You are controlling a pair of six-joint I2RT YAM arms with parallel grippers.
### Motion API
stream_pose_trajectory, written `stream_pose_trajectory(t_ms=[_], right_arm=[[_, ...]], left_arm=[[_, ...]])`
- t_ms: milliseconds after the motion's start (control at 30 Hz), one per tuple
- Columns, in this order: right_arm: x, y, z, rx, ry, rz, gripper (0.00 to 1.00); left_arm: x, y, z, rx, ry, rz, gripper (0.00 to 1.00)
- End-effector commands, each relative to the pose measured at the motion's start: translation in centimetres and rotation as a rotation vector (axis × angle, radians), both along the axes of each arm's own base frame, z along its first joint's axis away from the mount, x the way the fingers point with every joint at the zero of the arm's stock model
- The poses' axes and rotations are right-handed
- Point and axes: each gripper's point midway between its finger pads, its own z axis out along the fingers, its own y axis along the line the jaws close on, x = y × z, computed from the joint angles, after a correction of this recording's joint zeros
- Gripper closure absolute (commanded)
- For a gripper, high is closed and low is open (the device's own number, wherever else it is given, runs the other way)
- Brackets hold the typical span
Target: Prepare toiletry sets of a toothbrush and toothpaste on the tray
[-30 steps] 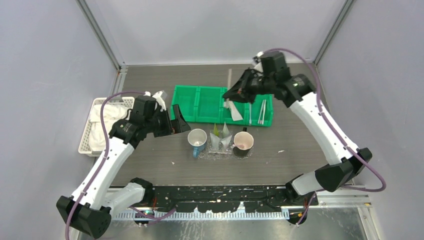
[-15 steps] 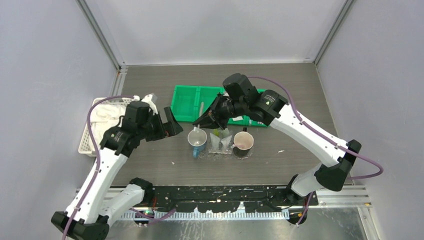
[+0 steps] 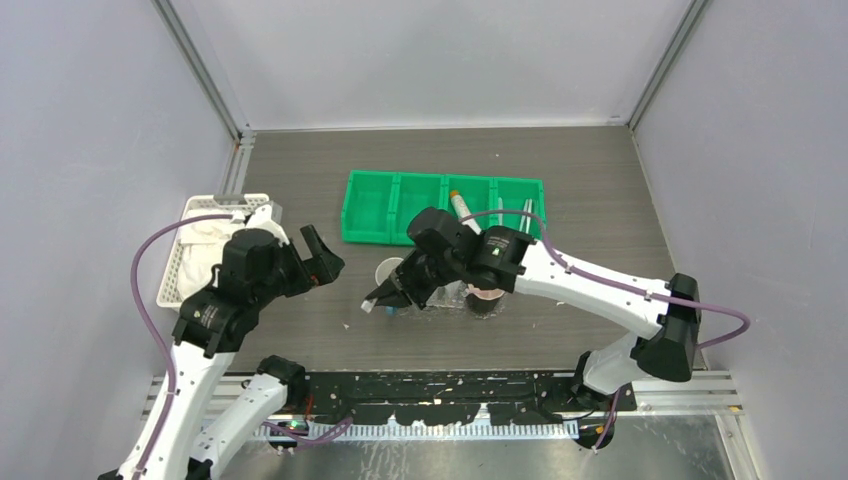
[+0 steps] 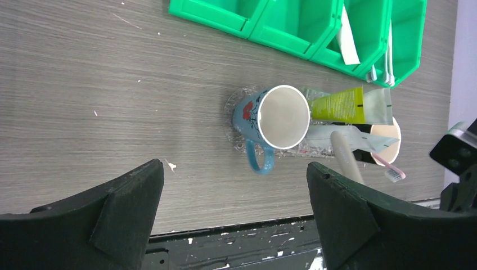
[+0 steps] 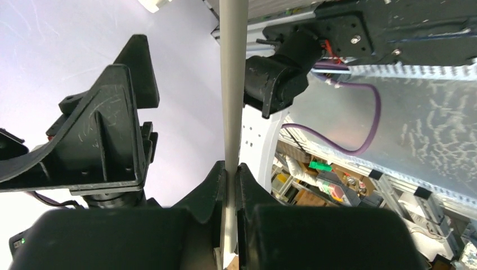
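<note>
Swung from green bin point(image 3: 400, 205) to blue mug point(image 4: 278, 115), the right claw point(image 5: 232, 169) clamped a toothbrush point(image 5: 232, 84); the left claw point(image 3: 322, 262) gaped.

The table point(image 4: 112, 84) is finished in a matt grey wood grain, flecked with white scraps. The green bin point(image 4: 292, 22) is seen to be moulded plastic with a slight gloss. The blue mug point(image 4: 248, 115) is glazed and shiny, white and smooth inside. Beneath it, the tray point(image 4: 232, 107) is made of clear plastic with a knobbly, glittering rim. The toothpaste tube point(image 4: 337, 106) is printed yellow-green, with a silvery crimped end. A smooth, matt grey toothbrush handle point(image 5: 232, 67) is clamped in the right gripper point(image 5: 232, 169), whose fingers point(image 5: 205, 197) are matt black plastic, faintly scratched, as are those of the spread left gripper point(image 4: 233, 166). At the left, white cloth point(image 3: 205, 240) is held in a white plastic mesh basket point(image 3: 172, 283).
</note>
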Motion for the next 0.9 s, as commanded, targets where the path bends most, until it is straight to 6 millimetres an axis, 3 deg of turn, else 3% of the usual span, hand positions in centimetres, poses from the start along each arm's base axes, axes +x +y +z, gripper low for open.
stream_pose_trajectory(t_ms=[0, 133, 500, 867], right_arm=[[1.1, 3.4, 2.8, 0.127, -0.013, -0.068, 0.99], [1.1, 5.0, 2.5, 0.146, 0.004, -0.062, 0.99], [2.4, 4.7, 1.5, 0.177, 0.039, -0.181, 0.99], [2.9, 2.5, 1.2, 0.133, 0.023, -0.257, 0.97]], left_arm=[[0.2, 0.4, 0.1, 0.005, -0.006, 0.025, 0.02], [0.1, 0.5, 0.0, 0.014, -0.004, 0.022, 0.02], [-0.3, 1.0, -0.2, 0.038, -0.006, 0.027, 0.01], [-0.1, 0.6, -0.4, 0.023, -0.004, 0.016, 0.02]])
